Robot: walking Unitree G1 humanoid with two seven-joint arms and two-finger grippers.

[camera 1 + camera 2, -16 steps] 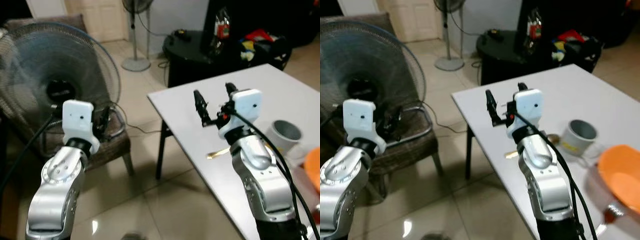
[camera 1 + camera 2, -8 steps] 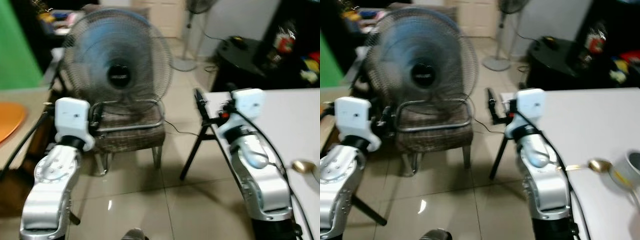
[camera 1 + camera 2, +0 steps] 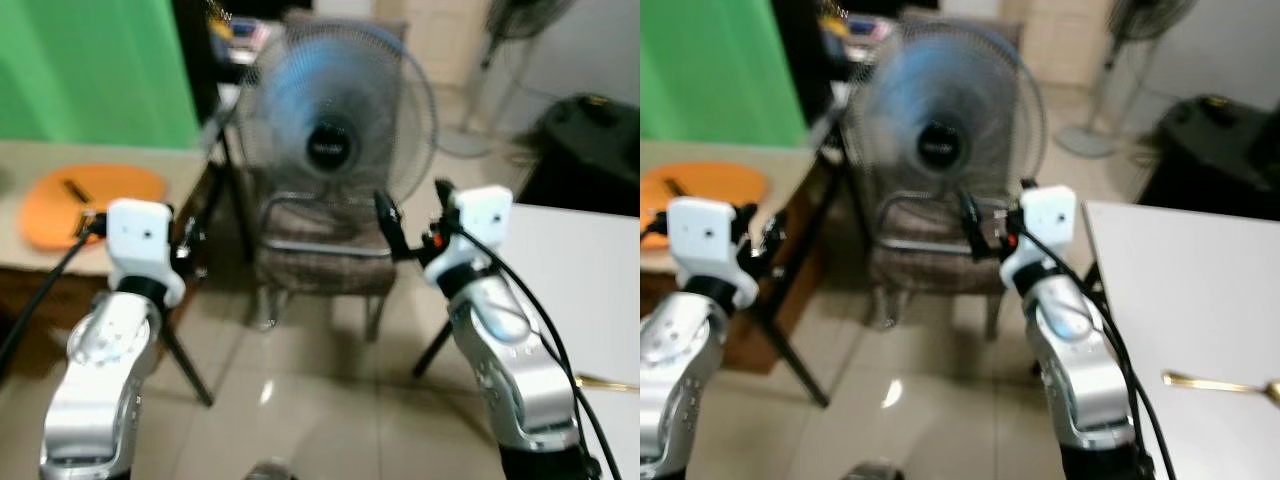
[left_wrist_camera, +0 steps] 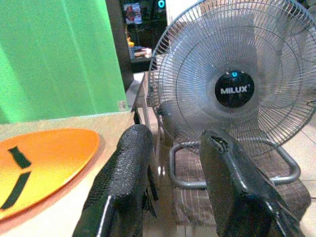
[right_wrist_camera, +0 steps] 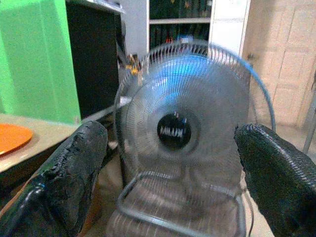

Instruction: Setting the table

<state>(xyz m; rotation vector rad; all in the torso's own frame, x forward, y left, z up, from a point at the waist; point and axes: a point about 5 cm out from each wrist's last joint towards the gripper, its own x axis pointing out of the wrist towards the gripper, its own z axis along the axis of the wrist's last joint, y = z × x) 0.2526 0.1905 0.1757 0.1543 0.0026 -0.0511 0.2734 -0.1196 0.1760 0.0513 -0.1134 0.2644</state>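
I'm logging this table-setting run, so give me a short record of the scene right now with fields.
left claw: open, holding nothing, raised beside the beige table
right claw: open, holding nothing, aimed at the fan
orange plate: on the beige table, robot's left
fan: standing on a chair, straight ahead
spoon: on the white table, robot's right

Both arms raised forward, left gripper [image 4: 173, 182] and right gripper [image 5: 170, 177] fingers apart.
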